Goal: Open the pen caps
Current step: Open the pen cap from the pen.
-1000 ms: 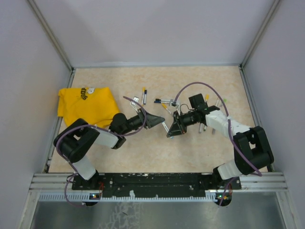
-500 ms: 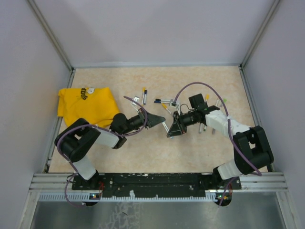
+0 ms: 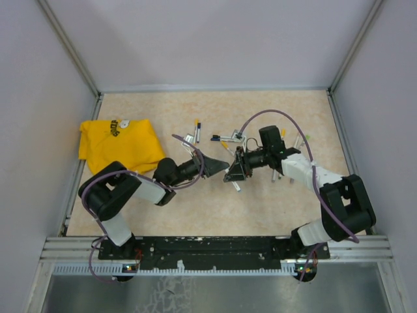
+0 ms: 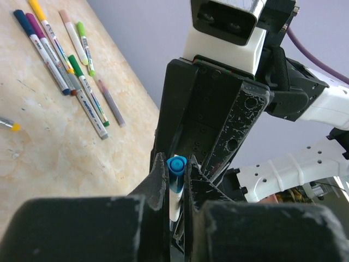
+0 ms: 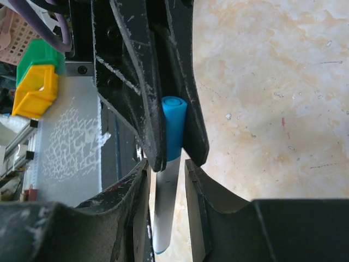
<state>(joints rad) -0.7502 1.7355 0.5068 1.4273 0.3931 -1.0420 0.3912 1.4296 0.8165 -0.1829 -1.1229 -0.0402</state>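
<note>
Since the left arm's fingers (image 4: 158, 179) are clenched on the blue cap (image 4: 176, 164), held above the worktop (image 3: 195, 208), any pull should run straight along the white barrel (image 5: 163, 213). The right arm's fingers (image 5: 135, 191) flank that barrel, but I cannot tell whether they grip it.

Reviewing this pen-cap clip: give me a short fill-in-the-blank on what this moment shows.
1. The left gripper is shut on a pen's ___ cap.
2. The right gripper has the same pen's bare whitish ___ between its fingers.
3. A ___ cloth lies on the left side of the table.

Missing words: blue; barrel; yellow.
</note>
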